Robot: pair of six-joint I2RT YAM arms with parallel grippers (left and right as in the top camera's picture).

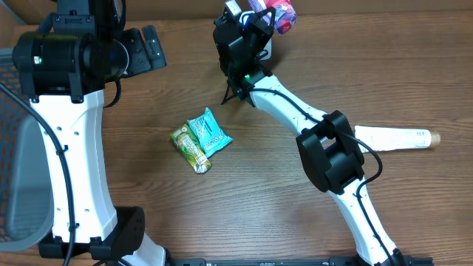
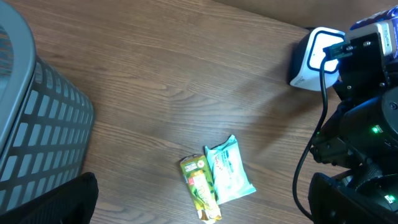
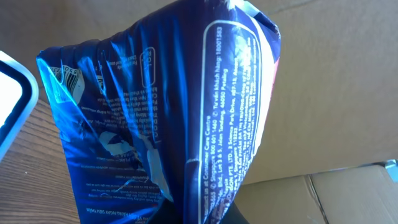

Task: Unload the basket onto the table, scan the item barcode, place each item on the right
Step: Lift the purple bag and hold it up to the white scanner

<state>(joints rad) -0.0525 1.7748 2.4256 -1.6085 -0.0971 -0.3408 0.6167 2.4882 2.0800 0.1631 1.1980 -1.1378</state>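
The blue foil snack packet (image 3: pixel 168 112) is pinched in the right gripper (image 1: pixel 260 21), whose jaws are closed on its lower end. The packet's long axis runs straight out and away from the fingers, at the far edge of the table. The barcode scanner (image 3: pixel 11 106) is just beside the packet, off to the left of the gripper and a little below the packet's free end. So the coming move looks like a small turn or shift of the printed face toward that side. The right arm is plainly the nearer one. The left gripper (image 1: pixel 145 49) hangs well apart with its jaws spread wide and nothing between them.

The right wrist view shows the packet's back panel, with fine print and a small striped patch (image 3: pixel 68 78) near the scanner side. That patch may be the barcode, though it is too creased to be sure. The left wrist view shows the scanner's white, blue-edged body standing on the table. It also shows a green packet (image 2: pixel 200 186) and a teal packet (image 2: pixel 229 171) lying touching each other, with a grey mesh basket (image 2: pixel 37 124) off to one side. The overhead view shows both arms at once.
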